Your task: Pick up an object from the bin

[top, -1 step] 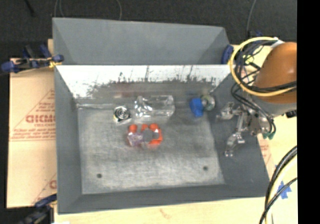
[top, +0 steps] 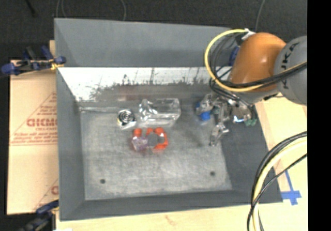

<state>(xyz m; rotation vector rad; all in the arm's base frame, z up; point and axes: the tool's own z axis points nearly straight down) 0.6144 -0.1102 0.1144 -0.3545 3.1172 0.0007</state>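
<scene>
My gripper (top: 217, 134) hangs low over the bare floor at the right side of the bin, with no loose thing under it. The nearest thing is a clear plastic container (top: 159, 110) lying on its side near the back wall, well to the gripper's left. A small round silver piece (top: 124, 117) rests at that container's left end. Just in front of them lies a red and purple toy-like object (top: 149, 140), near the middle of the bin.
The arm with its orange cover and looped cables comes in over the bin's right rim. The three loose things sit together in the back-middle; grey floor stretches in front of them and towards the left wall.
</scene>
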